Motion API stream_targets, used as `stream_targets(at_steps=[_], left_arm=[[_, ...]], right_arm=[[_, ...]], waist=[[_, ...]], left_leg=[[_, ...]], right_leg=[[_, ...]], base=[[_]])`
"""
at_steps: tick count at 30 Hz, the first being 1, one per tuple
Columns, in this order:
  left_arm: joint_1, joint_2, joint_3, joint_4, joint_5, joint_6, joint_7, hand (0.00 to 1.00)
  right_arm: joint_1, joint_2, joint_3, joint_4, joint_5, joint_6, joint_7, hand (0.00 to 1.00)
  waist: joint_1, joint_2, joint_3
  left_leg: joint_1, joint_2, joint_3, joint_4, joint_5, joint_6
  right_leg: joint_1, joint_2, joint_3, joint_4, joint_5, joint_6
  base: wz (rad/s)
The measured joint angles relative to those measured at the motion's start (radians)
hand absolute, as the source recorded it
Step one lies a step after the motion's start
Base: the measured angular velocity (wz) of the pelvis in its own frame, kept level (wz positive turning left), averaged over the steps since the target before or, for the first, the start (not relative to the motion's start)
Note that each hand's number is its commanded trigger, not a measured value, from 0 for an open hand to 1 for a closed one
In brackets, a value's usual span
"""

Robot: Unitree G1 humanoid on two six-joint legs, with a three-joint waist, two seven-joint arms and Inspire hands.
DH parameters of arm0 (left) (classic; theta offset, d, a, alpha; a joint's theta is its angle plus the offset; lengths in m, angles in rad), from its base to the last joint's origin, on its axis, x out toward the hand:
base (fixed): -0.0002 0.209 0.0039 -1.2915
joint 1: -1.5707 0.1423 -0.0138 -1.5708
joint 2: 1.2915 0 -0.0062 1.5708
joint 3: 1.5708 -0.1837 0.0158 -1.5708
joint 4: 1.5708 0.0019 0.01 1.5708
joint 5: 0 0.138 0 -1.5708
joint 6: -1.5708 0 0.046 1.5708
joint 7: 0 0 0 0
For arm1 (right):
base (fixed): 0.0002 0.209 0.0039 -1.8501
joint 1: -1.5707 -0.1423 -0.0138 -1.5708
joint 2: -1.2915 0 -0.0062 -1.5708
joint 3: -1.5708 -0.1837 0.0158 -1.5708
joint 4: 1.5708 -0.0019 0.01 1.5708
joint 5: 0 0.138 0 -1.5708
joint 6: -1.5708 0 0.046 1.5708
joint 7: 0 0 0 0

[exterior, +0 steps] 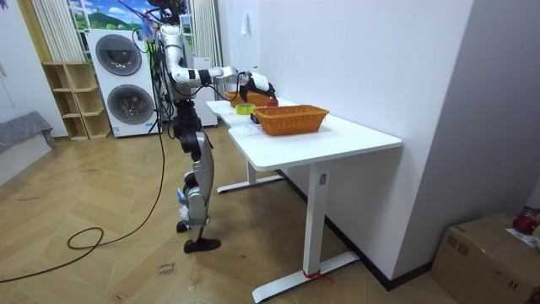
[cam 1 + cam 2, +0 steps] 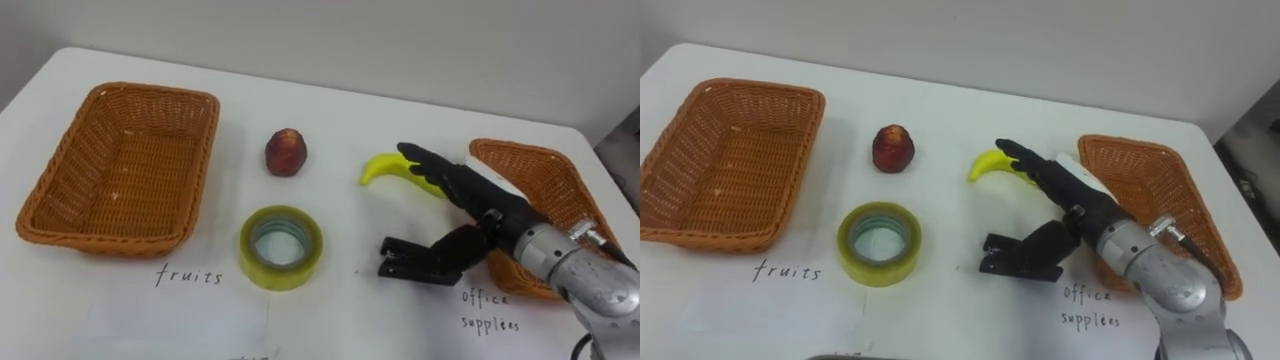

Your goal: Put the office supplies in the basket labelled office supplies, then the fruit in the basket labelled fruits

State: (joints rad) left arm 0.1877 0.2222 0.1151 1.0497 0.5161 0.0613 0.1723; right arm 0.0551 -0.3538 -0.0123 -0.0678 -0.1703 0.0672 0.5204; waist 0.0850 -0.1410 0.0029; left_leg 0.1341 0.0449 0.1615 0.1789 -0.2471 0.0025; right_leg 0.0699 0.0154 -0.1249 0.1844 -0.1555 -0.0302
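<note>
Standing in the room, I saw the robot at the long side of the white table point(image 1: 337, 135), reaching over it.

1. State. The right hand point(image 2: 490, 215) lay over the near end of the banana point(image 2: 385, 168). The fingers were straight and the thumb was spread apart below them, closed on nothing. The banana rested on the table and was not in any basket.

2. Hazards.
- Straight fingers coming down on the curved banana would probably shove or spin it instead of catching it.
- The right basket point(image 2: 560, 190) sat just right of the banana, against the forearm. A swing of the wrist could nudge it toward the table's right edge.
- The left basket point(image 2: 105, 242) stood well left of the banana. A low carry that way could clip the red fruit point(image 2: 286, 152), which looked ready to roll, or the tape roll point(image 2: 281, 277), left of and nearer than the banana.

3. Clearance. Bare tabletop lay beyond the banana up to the far edge, and between the banana and the red fruit.
</note>
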Motion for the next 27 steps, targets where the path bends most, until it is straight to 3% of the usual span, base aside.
stream_targets(at_steps=[6, 14, 27], left_arm=[[0.004, 0.001, 0.003, -0.001, -0.001, 0.001, -0.004, 0.0], [-0.001, 0.002, 0.003, -0.009, 0.002, 0.004, -0.002, 0.0], [0.001, 0.001, -0.002, -0.04, 0.001, 0.024, 0.023, 0.0]], right_arm=[[0.005, 0.001, 0.003, 0.055, -0.014, -0.002, 0.008, 0.0], [0.015, 0.001, 0.008, 0.077, -0.164, 0.001, 0.029, 0.0], [0.016, 0.006, 0.079, 0.077, -0.271, 0.045, 0.029, 0.0]], waist=[[0.003, 0.001, 0.0016], [0.003, 0.004, 0.002], [0.003, 0.011, 0.0021]], left_leg=[[0.004, 0.001, -0.004, 0.0, 0.0, 0.0], [0.002, -0.001, -0.006, -0.007, 0.0, 0.0], [-0.001, -0.001, -0.006, -0.008, 0.0, 0.0]], right_leg=[[0.006, -0.001, -0.004, -0.001, 0.0, 0.0], [0.0, 0.001, -0.005, 0.001, 0.0, 0.0], [-0.003, 0.0, -0.005, -0.002, 0.0, 0.0]], base=[[0.0], [0.0], [0.0]])
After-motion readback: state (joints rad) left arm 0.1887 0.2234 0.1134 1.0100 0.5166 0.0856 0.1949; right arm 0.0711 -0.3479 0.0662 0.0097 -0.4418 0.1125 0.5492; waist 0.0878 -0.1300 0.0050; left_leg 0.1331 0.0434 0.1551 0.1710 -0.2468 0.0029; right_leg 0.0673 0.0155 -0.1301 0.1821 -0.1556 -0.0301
